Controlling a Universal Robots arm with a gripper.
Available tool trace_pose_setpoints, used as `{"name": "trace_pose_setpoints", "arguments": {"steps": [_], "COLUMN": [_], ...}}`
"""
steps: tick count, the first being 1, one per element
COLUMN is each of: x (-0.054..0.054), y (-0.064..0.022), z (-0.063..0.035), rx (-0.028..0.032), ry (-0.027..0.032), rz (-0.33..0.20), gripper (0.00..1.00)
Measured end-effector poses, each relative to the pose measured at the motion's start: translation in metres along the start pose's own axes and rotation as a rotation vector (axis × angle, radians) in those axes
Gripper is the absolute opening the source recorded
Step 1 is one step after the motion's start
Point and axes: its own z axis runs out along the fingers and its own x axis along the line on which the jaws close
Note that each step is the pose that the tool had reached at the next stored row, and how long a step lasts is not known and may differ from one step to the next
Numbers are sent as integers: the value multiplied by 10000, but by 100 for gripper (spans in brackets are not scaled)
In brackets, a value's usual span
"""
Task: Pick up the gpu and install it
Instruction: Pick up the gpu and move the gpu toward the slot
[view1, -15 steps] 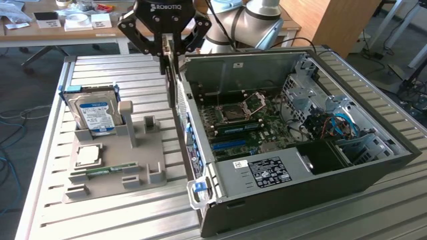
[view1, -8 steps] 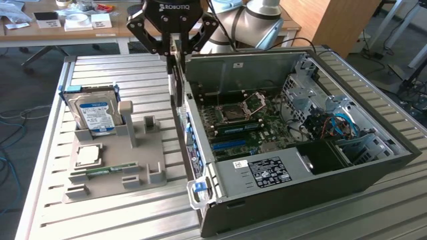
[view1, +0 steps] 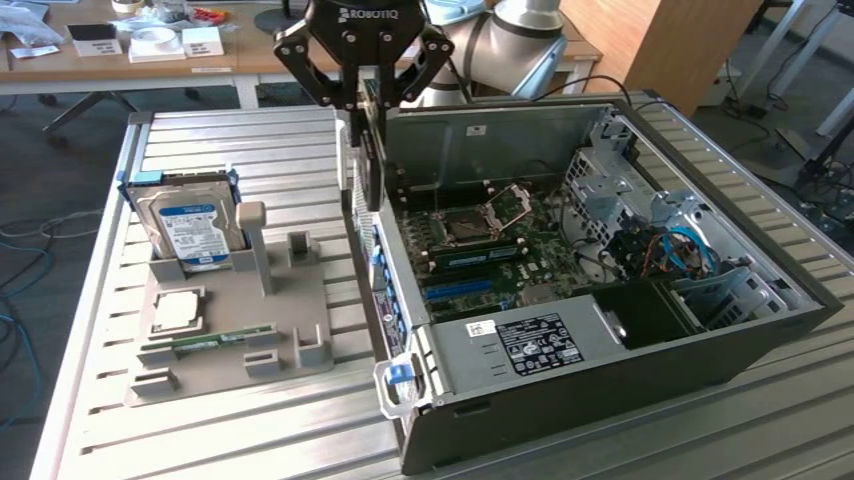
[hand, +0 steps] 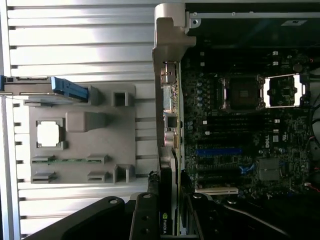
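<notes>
The open computer case (view1: 561, 400) lay on its side on the slatted table (view1: 200, 440), with its motherboard (view1: 494, 250) facing up. The arm (view1: 514, 35) pointed its gripper (view1: 363, 100) straight down over the case wall nearest the grey tray (view1: 307, 330). Its jaws pinched the gpu (view1: 358, 160), which hung upright along that wall. The tray held a standing hard drive (view1: 187, 225), a flat processor chip (view1: 178, 310) and a memory stick (view1: 214, 342).

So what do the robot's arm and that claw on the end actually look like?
The gripper is black, with jointed, linked fingers and white ROBOTIQ lettering across its body. The arm behind it is rounded, smooth and silver-grey.
</notes>
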Motion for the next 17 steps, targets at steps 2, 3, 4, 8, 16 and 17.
{"name": "trace_pose_setpoints", "arguments": {"steps": [2,3,4,8,16,17], "x": [-37,-59,-79,-159,-303,-321], "y": [2,4,5,9,18,20], "z": [1,2,2,5,8,8], "rx": [-1,-1,-2,-4,-8,-9], "ry": [-1,-1,0,-1,0,0], "rz": [0,0,0,-1,-1,-1], "gripper": [27,27,27,27,27,27]}}
